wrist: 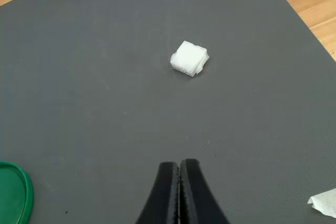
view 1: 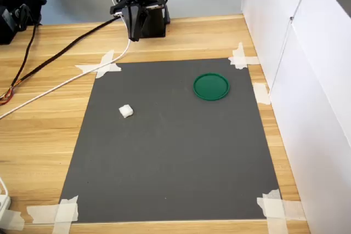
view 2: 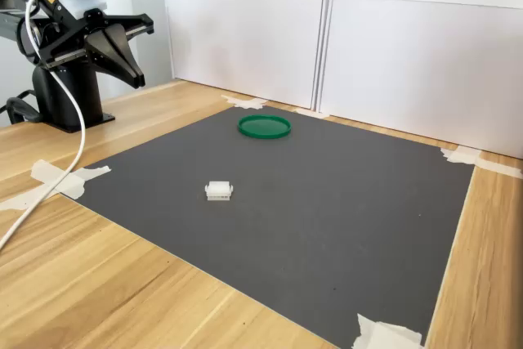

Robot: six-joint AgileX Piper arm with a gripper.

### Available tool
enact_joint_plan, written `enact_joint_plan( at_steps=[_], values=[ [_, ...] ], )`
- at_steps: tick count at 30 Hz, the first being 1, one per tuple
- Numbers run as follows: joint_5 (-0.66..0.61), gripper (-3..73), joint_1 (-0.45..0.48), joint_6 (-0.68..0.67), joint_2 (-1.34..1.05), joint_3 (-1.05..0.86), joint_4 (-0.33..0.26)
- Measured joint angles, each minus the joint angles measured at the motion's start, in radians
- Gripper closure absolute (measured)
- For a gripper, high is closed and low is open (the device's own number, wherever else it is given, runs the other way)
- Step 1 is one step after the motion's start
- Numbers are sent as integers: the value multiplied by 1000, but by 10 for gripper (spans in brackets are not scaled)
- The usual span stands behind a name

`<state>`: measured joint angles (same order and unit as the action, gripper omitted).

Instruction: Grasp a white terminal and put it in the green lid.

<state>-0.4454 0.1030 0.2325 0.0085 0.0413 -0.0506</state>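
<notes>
While the black two-fingered tool (wrist: 179, 192) hangs closed and empty above the far edge of the dark grey rubbery mat (view 1: 175, 157), the tiny white blocky plastic terminal (view 1: 126, 111) lies on that mat, well apart from the flat round dark-green plastic lid (view 1: 211, 86), which sits on the same mat. The terminal looks light, rigid and smooth, so it would probably skid if nudged; pinching its two flat opposite sides seems safest.
</notes>
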Motion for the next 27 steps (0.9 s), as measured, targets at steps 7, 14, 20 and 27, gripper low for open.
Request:
enact_joint_plan(
  at_steps=[7, 14, 20, 27],
  values=[
    [0, 716, 0, 0, 0, 0, 0],
    [-2, 716, 0, 0, 2, 0, 0],
    [-33, 716, 0, 0, 84, 76, 0],
    [-34, 716, 1, 0, 294, 259, -2]
  ],
)
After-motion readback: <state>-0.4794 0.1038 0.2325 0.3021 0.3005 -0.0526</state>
